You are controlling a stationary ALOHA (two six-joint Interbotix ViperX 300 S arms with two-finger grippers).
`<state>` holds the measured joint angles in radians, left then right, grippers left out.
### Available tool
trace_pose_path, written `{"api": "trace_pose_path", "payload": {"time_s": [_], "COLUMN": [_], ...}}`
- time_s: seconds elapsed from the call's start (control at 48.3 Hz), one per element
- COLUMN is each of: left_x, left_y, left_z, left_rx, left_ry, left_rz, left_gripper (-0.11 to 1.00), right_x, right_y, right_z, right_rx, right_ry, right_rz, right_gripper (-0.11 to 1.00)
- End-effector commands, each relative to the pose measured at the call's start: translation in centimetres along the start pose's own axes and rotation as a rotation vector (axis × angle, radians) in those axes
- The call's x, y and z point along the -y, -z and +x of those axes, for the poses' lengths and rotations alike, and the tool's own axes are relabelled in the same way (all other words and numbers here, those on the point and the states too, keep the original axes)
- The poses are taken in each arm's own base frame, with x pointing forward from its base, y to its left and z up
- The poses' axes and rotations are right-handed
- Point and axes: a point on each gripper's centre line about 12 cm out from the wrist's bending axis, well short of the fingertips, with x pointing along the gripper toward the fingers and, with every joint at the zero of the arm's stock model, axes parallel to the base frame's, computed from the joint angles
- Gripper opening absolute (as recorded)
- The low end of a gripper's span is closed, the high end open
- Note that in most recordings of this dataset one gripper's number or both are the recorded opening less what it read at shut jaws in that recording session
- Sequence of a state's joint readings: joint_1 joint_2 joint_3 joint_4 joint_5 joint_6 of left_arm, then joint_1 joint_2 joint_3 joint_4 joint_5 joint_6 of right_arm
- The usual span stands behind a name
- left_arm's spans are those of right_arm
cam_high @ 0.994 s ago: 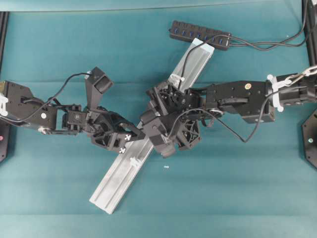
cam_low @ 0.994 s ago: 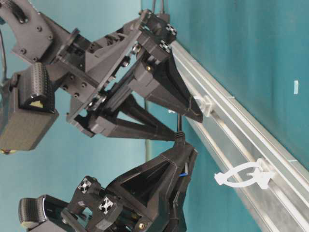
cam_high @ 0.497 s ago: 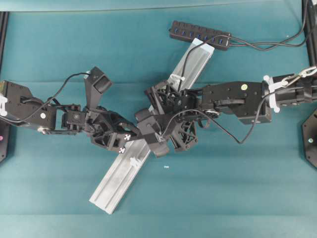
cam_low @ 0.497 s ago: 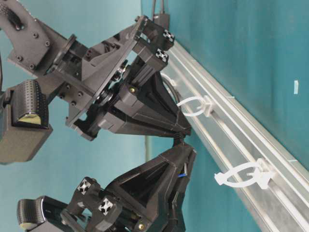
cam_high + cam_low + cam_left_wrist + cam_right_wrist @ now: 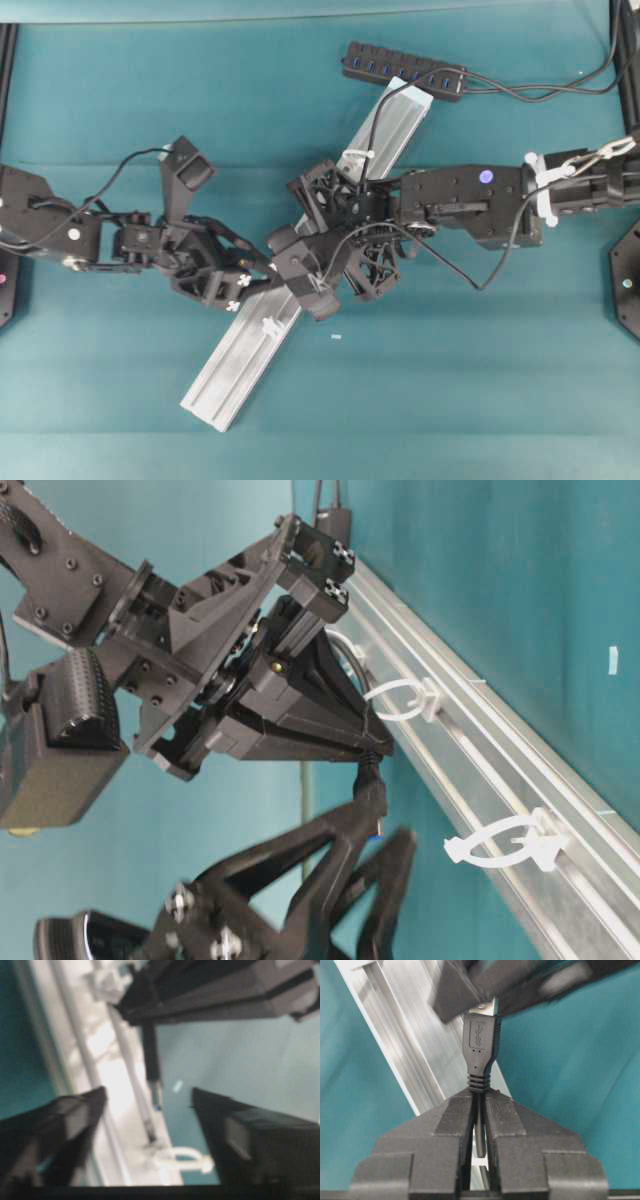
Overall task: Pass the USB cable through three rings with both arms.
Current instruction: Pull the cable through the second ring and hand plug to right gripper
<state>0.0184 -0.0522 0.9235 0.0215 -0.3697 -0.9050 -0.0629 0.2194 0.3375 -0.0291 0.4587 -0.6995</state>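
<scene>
The right pincer point(image 5: 479, 1110) is clamped on the USB cable point(image 5: 480, 1055), its two fingers pressed tight against the cord just behind the ribbed collar of the plug. The plug sticks out past the fingertips, over the edge of the silver rail point(image 5: 415, 1040).

The left pincer point(image 5: 147, 1105) stands spread wide, one finger point(image 5: 65, 1115) on each side of the plug's metal tip, touching nothing. From the left wrist the cable point(image 5: 150, 1055) hangs down between those fingers, clear of both.

At table level the right pincer point(image 5: 372, 748) meets the plug just beside the rail point(image 5: 480, 750). One ring point(image 5: 400, 702) stands near the fingertips, another point(image 5: 500, 848) farther along the rail.

From overhead both arms meet over the middle of the rail point(image 5: 240, 355), which lies diagonally on the teal surface point(image 5: 450, 380). A third ring point(image 5: 358, 158) shows near the rail's far end, where a black hub point(image 5: 403, 70) lies.
</scene>
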Motion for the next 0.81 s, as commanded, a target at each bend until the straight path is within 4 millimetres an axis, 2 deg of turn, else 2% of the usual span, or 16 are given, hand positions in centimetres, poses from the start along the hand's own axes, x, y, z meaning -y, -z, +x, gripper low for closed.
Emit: {"api": "trace_pose_path", "payload": {"time_s": [0.0, 0.166, 0.269, 0.414, 0.6, 0.787], "left_x": [1.9, 2.3, 3.3, 3.6, 2.5, 2.8], "left_y": [-1.1, -0.5, -0.7, -0.9, -0.1, -0.2], "left_z": [-2.2, -4.8, -6.9, -9.2, -11.0, -12.5], "left_rx": [0.017, -0.052, -0.05, -0.039, -0.08, -0.051], "left_ry": [0.034, -0.02, 0.005, 0.022, -0.022, 0.016], "left_rz": [0.014, 0.069, 0.121, 0.172, 0.22, 0.223], "left_gripper": [0.97, 0.92, 0.92, 0.92, 0.92, 0.91], "right_x": [0.2, -0.4, -0.6, -0.9, -1.8, -2.7], "right_y": [-0.3, 0.0, -0.1, 0.0, -0.3, -0.8], "right_z": [0.0, 0.3, 0.3, 0.3, 0.4, 0.8], "right_rx": [-0.006, -0.037, -0.04, -0.053, -0.062, -0.061], "right_ry": [0.002, -0.032, -0.039, -0.055, -0.076, -0.091], "right_rz": [-0.038, -0.108, -0.132, -0.162, -0.188, -0.209], "right_gripper": [0.06, 0.06, 0.06, 0.06, 0.06, 0.06]}}
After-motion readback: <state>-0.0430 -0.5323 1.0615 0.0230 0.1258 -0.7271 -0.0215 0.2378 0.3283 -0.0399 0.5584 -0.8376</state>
